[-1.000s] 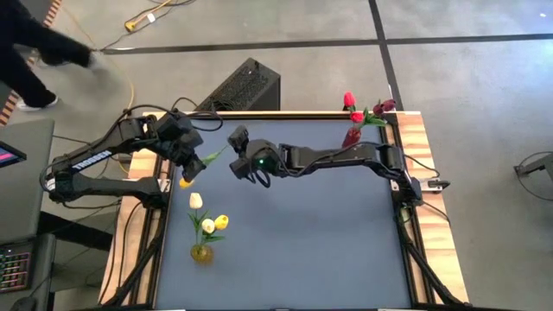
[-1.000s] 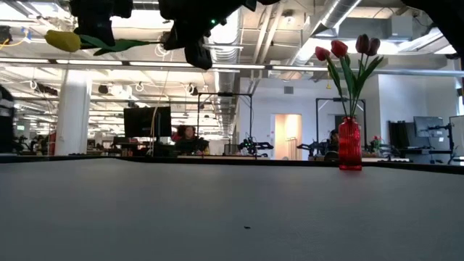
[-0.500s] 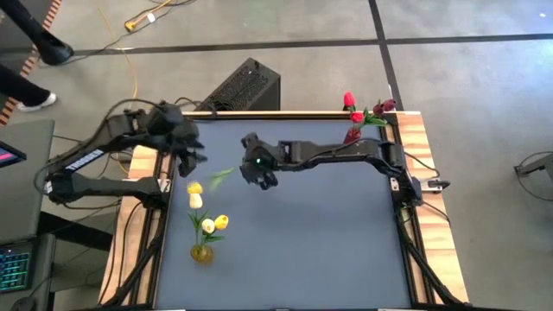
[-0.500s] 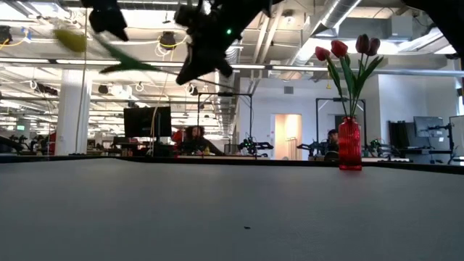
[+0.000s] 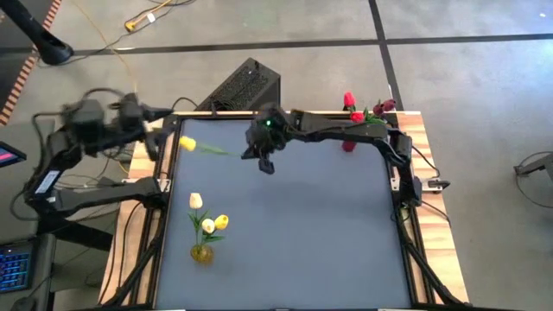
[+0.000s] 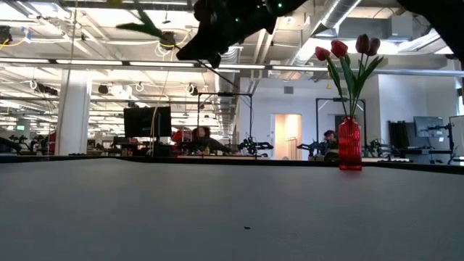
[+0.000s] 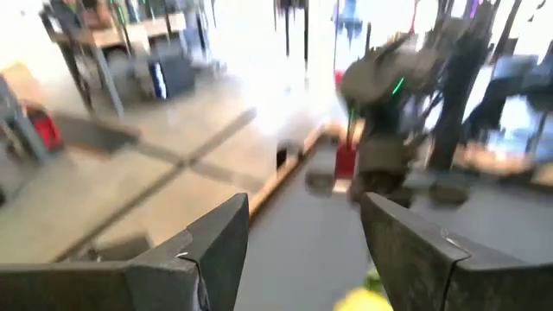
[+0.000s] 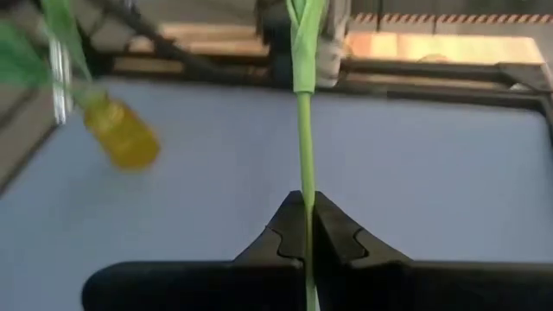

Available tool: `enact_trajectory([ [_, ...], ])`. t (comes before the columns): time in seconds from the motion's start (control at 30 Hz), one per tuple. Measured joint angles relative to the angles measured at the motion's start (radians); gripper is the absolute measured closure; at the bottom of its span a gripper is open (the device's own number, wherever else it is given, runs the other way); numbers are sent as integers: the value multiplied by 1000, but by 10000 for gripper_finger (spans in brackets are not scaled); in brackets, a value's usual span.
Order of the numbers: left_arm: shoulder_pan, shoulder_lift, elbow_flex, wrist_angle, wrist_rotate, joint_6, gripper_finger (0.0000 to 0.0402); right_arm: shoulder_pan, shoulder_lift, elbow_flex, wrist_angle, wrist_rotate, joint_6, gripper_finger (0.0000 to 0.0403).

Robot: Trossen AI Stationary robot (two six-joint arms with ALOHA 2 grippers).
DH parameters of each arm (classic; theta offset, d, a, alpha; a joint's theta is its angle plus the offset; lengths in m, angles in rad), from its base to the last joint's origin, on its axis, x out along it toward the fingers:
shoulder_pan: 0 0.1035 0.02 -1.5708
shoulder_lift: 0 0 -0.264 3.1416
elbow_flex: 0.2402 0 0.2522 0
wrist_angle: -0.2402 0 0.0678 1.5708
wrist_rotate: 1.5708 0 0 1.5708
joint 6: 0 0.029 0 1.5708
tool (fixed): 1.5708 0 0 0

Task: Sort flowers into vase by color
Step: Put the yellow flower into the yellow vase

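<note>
My right gripper [image 5: 262, 157] is shut on the green stem of a yellow tulip [image 5: 187, 144], high over the table's far left part. The tulip's head points toward the left edge. My left gripper [image 7: 302, 246] stands open with nothing between its fingers, beyond the table's far left corner [image 5: 158, 138]. A yellow vase [image 5: 201, 253] near the left edge holds pale and yellow tulips [image 5: 210, 223]. A red vase [image 6: 349, 145] at the far right corner holds red and dark red tulips [image 5: 356, 111]. My right gripper pinches the tulip's stem [image 8: 304, 203] between its two fingers, at its lower part, far from the head. The stem runs on straight ahead of the fingertips toward the table's left edge. The tulip hangs roughly level, lifted clear of the table.
A black box [image 5: 243, 86] stands on the floor behind the table's far edge. Wooden rails [image 5: 423, 155] run along the table's sides. The grey tabletop [image 5: 302, 233] is bare in its middle and right half.
My left gripper has opened, let go of the yellow tulip and drawn back past the table's left edge. My right gripper has shut on the stem and dipped a little.
</note>
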Motion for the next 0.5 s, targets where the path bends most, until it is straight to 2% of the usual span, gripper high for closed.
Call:
enact_trajectory([
  [0.13, 0, -99, -61, 93, 11, -78, 189, -39, 1, 0, 106, -30, 95, 377],
  [0.27, 0, -165, -151, 187, 38, -183, 189, -78, 2, 0, 354, -82, 285, 377],
  [0.4, -1, -187, -275, 333, 71, -265, 189, -85, 2, 0, 626, -102, 457, 377],
  [0.5, -1, -177, -372, 461, 110, -321, 189, -65, 1, 0, 749, -104, 560, 377],
])
